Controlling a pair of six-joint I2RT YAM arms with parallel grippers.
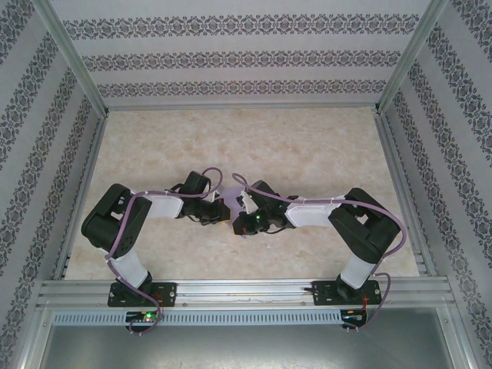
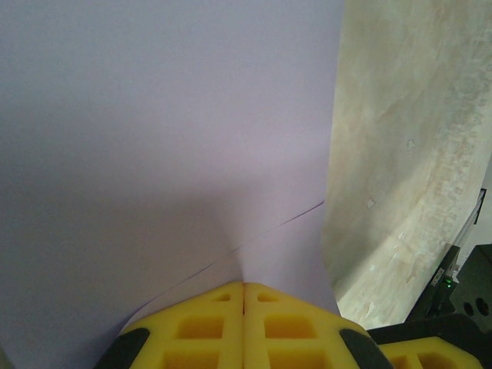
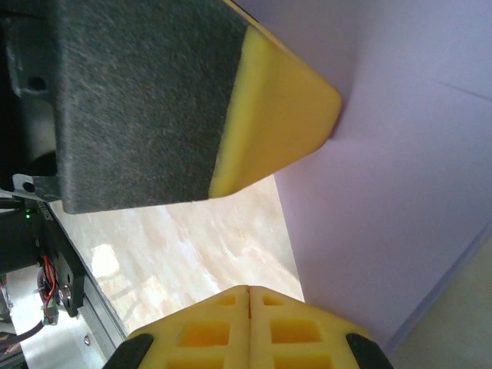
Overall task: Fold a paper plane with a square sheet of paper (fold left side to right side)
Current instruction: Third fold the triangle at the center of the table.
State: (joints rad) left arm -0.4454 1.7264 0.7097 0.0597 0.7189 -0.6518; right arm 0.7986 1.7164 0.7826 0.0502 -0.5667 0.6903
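I am pinching the sheet point(image 2: 169, 138) in my closed left gripper point(image 2: 244, 286); it is spreading ahead toward my right gripper point(image 3: 250, 290), which is also closed, at its edge.

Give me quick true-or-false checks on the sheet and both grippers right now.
1. The left gripper has its fingers pressed together. True.
2. The square sheet of paper is white. False: it is lilac.
3. The right gripper is wide open. False: its fingers meet.
4. Both grippers sit by the sheet near the middle of the table. True.
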